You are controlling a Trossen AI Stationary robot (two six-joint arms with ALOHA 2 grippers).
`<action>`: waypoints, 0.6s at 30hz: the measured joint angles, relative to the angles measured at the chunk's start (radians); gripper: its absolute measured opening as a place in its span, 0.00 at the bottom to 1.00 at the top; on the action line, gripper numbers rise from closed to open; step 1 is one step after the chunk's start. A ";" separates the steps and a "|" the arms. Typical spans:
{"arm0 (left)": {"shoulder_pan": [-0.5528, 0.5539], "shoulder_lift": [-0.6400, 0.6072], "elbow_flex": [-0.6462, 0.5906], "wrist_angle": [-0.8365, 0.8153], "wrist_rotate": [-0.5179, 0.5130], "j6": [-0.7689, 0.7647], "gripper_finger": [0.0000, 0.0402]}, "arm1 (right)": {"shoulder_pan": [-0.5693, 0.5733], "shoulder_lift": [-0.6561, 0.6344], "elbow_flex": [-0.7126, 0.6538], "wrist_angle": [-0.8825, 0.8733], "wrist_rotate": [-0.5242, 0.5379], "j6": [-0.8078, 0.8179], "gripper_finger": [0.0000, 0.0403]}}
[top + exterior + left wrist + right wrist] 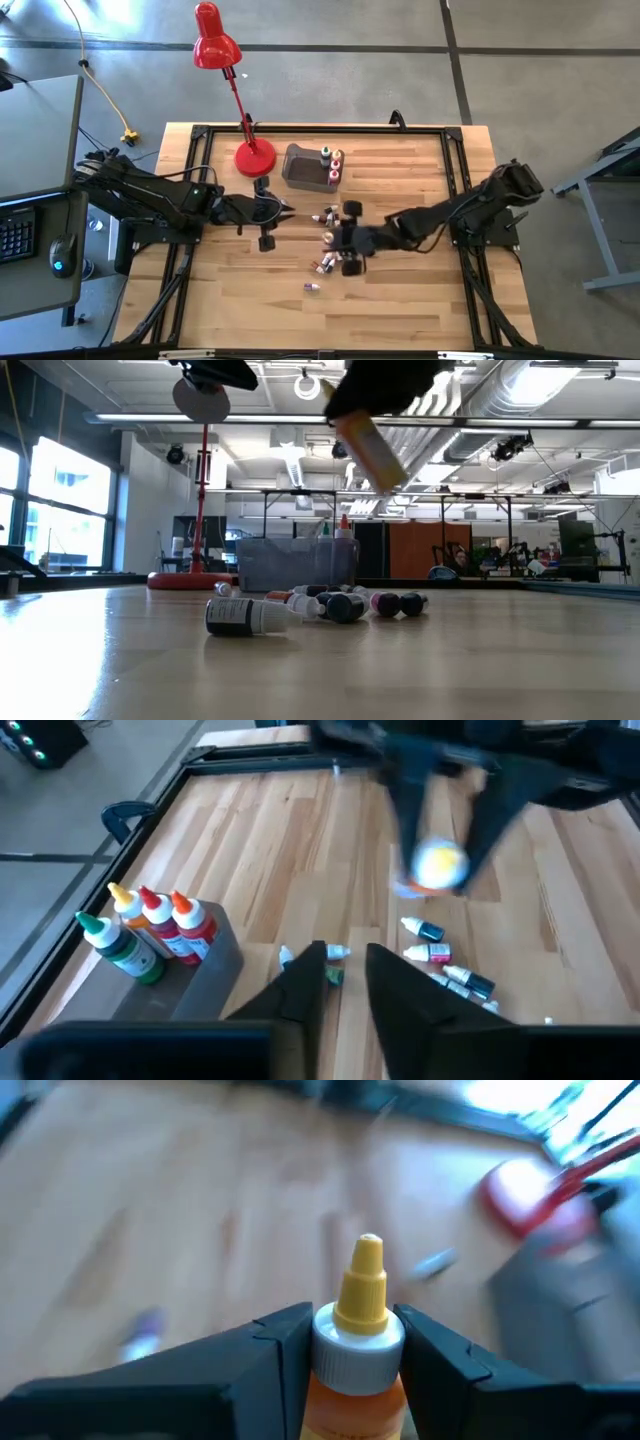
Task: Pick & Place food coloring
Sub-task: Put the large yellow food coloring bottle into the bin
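Right gripper [345,1345] clamped on an orange squeeze bottle with white collar and yellow pointed cap [362,1330], fingers pressing both sides at the collar. In the low view the same bottle [368,448] hangs tilted in the air, clear of the wooden table [400,300]. In the high view the right gripper [345,240] sits over the table's middle, right above the loose pile.

Left gripper [340,982] has its fingers apart, nothing between them; it hovers left of centre [283,210], just near of the red desk lamp's round base [255,158].

Grey translucent plastic bin [300,168] stands at the far middle of the table, right of the lamp base. At its right end four bottles stand upright: one green with white cap [122,948], one orange [132,912], one red with red tip, one red with orange tip [190,925].

Small dark and pink food coloring bottles with white caps [330,603] lie on their sides on the table, scattered near of the bin. One dark bottle with white cap [245,617] lies closest to the low camera. One tiny bottle [311,286] lies apart, nearer the table's front edge.
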 joint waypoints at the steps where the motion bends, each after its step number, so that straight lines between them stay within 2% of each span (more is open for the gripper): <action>1: 0.000 0.004 0.000 -0.001 0.000 0.000 0.22 | -0.012 0.000 0.001 0.031 0.035 -0.026 0.30; 5: 0.000 0.027 0.001 0.016 0.003 -0.002 0.35 | -0.057 0.000 0.002 0.106 0.119 -0.118 0.31; 9: 0.000 0.089 -0.001 0.058 -0.034 0.000 0.43 | -0.097 0.000 0.002 0.248 0.121 -0.142 0.31; 12: 0.000 0.139 0.000 0.084 -0.069 0.000 0.45 | -0.118 -0.009 0.002 0.336 0.096 -0.156 0.30; 18: 0.000 0.174 0.001 0.153 -0.083 0.001 0.46 | -0.146 -0.070 -0.002 0.320 0.040 -0.169 0.31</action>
